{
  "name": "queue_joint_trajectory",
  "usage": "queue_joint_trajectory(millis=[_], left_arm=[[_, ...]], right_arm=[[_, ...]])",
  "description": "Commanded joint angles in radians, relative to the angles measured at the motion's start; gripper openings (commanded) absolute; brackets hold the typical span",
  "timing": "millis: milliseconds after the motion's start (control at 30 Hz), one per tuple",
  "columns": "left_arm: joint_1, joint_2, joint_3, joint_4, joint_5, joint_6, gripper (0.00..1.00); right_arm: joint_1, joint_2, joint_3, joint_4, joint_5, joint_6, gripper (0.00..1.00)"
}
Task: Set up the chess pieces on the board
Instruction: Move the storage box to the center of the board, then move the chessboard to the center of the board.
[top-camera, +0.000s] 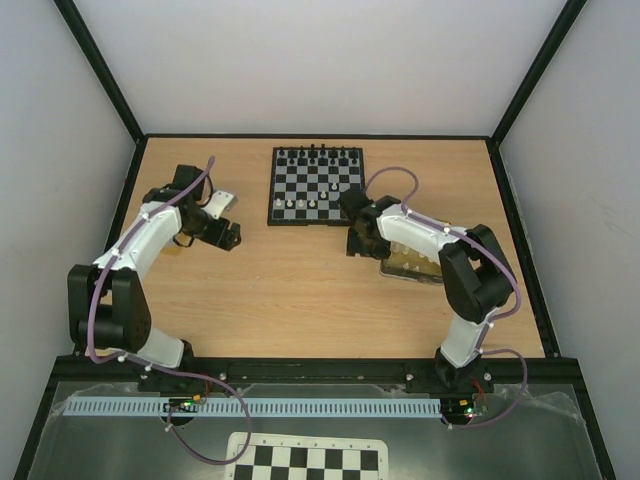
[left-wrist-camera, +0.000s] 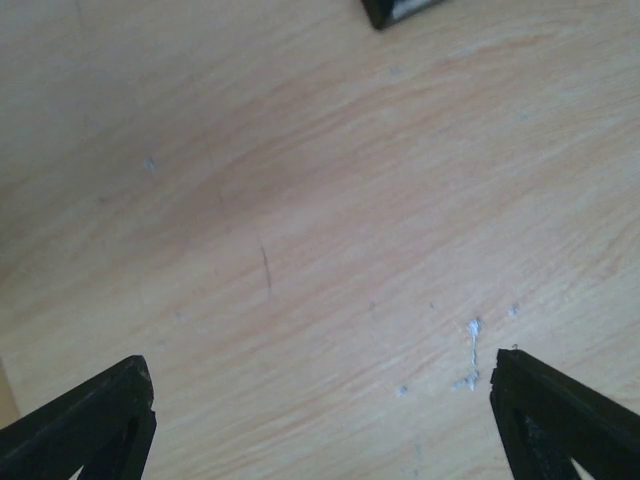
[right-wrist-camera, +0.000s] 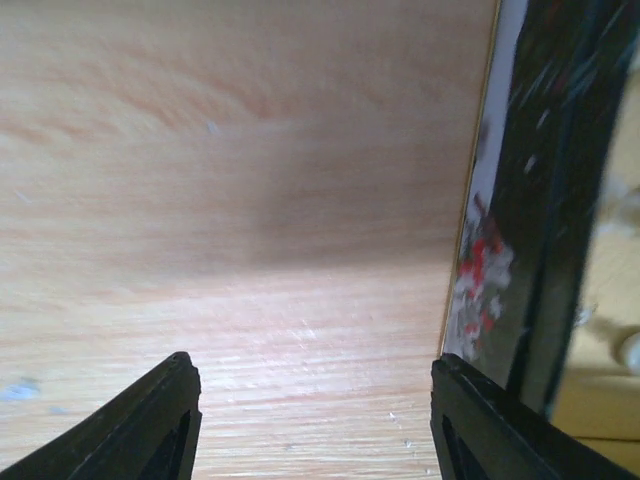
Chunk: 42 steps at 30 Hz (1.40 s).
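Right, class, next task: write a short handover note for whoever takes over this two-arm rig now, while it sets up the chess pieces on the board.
Left gripper: open, empty, over bare table left of the chessboard.
Right gripper: open, empty, over the table beside the gold tray.
Chessboard: far middle of the table; black chessmen line its far edge.
Done: a few white chess pieces stand on its near rows.
Left: those rows have gaps. The other white pieces are probably in the tray, whose inside is mostly hidden from above.
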Motion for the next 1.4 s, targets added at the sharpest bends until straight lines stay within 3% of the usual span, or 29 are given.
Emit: queue_joint_trajectory(millis=[0, 233, 333, 400, 533, 600, 733, 1033, 1367], left_arm=[[-0.004, 0.081, 0.131, -0.003, -0.035, -0.003, 0.87], [-0.019, 0.297, 0.458, -0.069, -0.051, -0.011, 0.45], [-0.023, 0.422, 0.613, -0.106, -0.059, -0.022, 0.31], [-0.024, 0.526, 0.725, -0.134, -0.066, -0.029, 0.15], [-0.024, 0.693, 0.922, -0.182, -0.075, -0.055, 0.06], [-0.024, 0.766, 1.007, -0.2, -0.073, -0.073, 0.06], [-0.021, 0.865, 1.11, -0.199, -0.045, -0.105, 0.1], [-0.024, 0.99, 1.215, -0.157, -0.035, -0.159, 0.47], [-0.026, 1.103, 1.326, -0.101, -0.129, -0.202, 0.46]], right_arm=[[-0.057, 0.02, 0.165, -0.055, 0.046, -0.034, 0.61], [-0.159, 0.2, 0.528, -0.143, 0.036, -0.111, 0.61], [-0.213, 0.298, 0.675, -0.175, 0.016, -0.12, 0.5], [-0.247, 0.359, 0.765, -0.192, 0.001, -0.121, 0.44], [-0.303, 0.471, 0.897, -0.2, -0.026, -0.114, 0.31], [-0.31, 0.52, 0.962, -0.203, -0.02, -0.113, 0.25], [-0.313, 0.602, 1.044, -0.198, -0.002, -0.12, 0.24], [-0.323, 0.692, 1.081, -0.136, -0.005, -0.092, 0.35], [-0.332, 0.764, 1.14, -0.095, 0.02, -0.07, 0.41]])
